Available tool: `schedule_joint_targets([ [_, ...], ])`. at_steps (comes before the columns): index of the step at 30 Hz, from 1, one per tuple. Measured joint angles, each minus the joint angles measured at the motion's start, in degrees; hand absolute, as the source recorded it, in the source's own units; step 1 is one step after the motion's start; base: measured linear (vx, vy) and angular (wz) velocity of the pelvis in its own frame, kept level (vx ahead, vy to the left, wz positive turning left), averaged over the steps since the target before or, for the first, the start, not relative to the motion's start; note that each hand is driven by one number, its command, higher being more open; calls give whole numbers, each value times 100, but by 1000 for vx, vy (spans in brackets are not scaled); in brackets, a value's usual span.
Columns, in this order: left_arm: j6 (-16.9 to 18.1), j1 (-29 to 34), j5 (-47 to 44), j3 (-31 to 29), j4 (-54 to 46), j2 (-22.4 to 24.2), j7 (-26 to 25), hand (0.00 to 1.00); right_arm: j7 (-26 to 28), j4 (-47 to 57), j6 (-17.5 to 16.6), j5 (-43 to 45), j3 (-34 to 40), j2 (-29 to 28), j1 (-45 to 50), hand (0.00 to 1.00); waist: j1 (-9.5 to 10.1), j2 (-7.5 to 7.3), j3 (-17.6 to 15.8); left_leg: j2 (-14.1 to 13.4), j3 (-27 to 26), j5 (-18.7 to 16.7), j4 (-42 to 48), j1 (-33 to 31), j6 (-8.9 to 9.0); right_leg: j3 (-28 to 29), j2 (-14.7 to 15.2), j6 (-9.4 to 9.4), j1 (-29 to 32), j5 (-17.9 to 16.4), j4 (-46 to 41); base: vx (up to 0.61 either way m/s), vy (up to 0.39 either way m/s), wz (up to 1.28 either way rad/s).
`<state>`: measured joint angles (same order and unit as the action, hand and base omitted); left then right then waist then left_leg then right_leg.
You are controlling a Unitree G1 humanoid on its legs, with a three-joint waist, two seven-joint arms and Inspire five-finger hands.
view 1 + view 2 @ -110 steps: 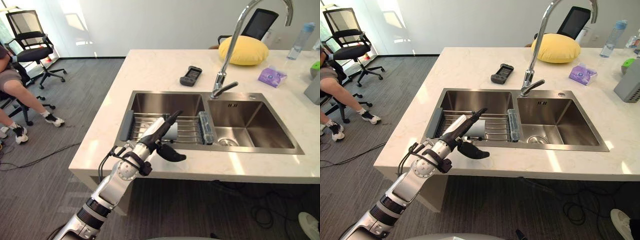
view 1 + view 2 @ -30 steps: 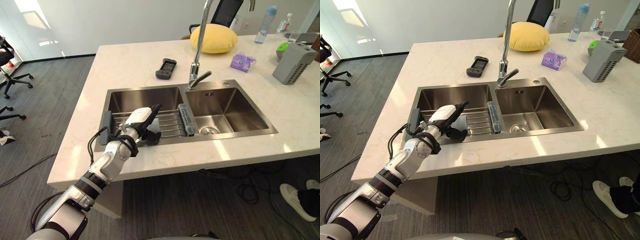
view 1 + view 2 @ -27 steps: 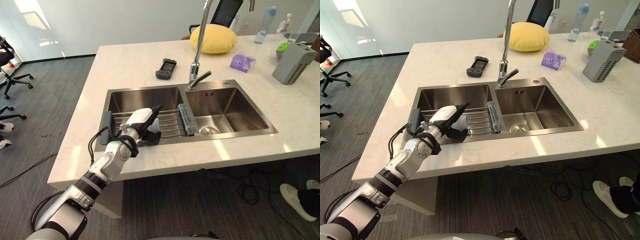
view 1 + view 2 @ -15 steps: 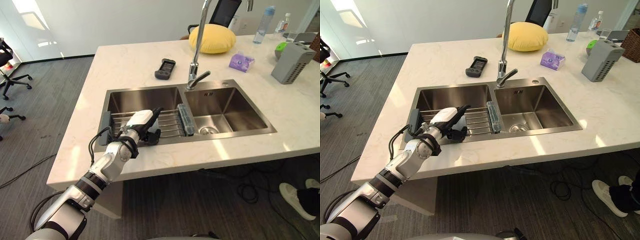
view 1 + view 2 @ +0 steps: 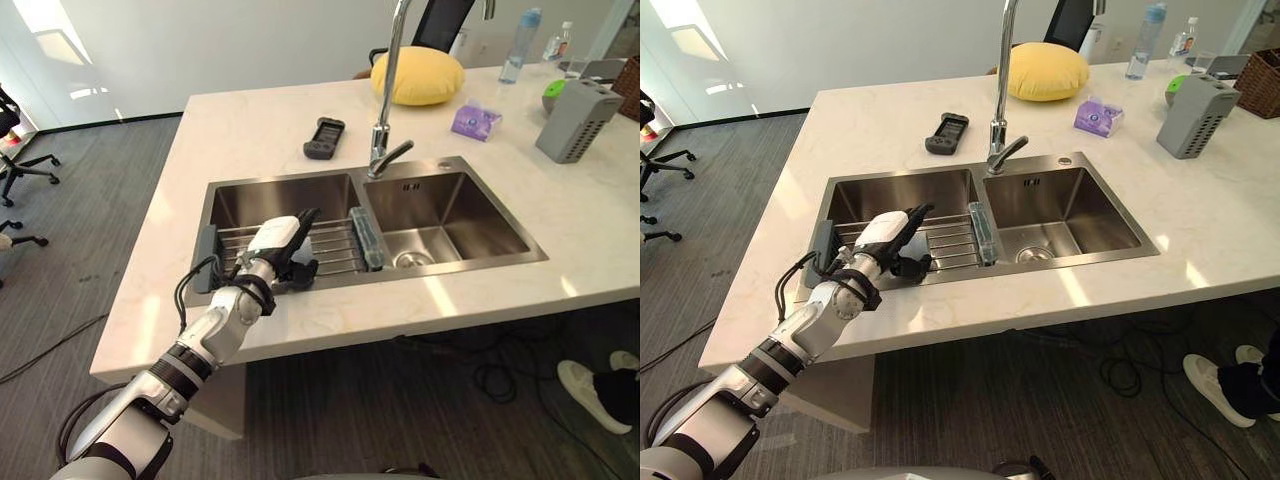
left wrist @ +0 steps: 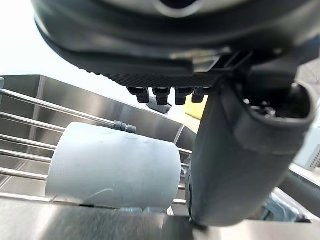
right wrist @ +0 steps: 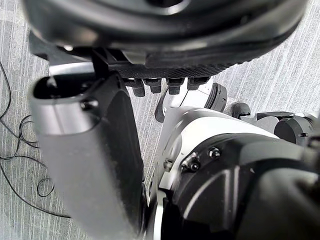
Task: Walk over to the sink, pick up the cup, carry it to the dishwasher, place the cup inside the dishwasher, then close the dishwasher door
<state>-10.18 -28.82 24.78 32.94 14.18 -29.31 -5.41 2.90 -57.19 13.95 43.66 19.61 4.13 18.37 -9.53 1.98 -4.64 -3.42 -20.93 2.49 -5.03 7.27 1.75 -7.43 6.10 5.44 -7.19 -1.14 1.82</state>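
Observation:
A pale grey cup (image 6: 115,167) lies on its side on the wire drying rack (image 5: 338,250) in the left basin of the steel sink (image 5: 280,195). My left hand (image 5: 278,240) reaches over the counter edge and hovers just above the cup. Its fingers (image 6: 165,93) are straight over the cup and its dark thumb (image 6: 240,160) hangs beside the cup's end, apart from it. The hand is open and holds nothing. In the eye views the hand hides most of the cup. My right hand (image 7: 95,160) hangs low over the carpet with straight fingers.
A tall faucet (image 5: 384,90) stands between the basins; the right basin (image 5: 450,215) holds nothing. On the counter lie a black remote (image 5: 324,138), a yellow cushion (image 5: 417,75), a purple pack (image 5: 470,121) and a grey box (image 5: 576,118). A person's shoe (image 5: 590,385) shows at the lower right.
Since 3.7 s ago my left hand has come down over the cup, thumb drawn in beside it. In the last second only the camera has shifted a little.

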Motion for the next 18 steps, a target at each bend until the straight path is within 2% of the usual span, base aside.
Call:
schedule_joint_targets([
  [6, 57, 0, -12, -45, -6, -1, -53, 100, 43, 0, -2, -1, 0, 23, 0, 100, 1, 27, -16, 0, 13, -4, 2, -20, 6, -15, -3, -2, -2, 4, 12, 0, 0, 0],
  [18, 46, 0, -4, -110, -91, -44, 382, 100, 107, 2, -4, -1, -56, 94, 0, 100, 6, 73, -47, 4, 47, -2, 2, -21, 5, -39, 2, -2, -6, 2, -6, 0, 0, 0],
])
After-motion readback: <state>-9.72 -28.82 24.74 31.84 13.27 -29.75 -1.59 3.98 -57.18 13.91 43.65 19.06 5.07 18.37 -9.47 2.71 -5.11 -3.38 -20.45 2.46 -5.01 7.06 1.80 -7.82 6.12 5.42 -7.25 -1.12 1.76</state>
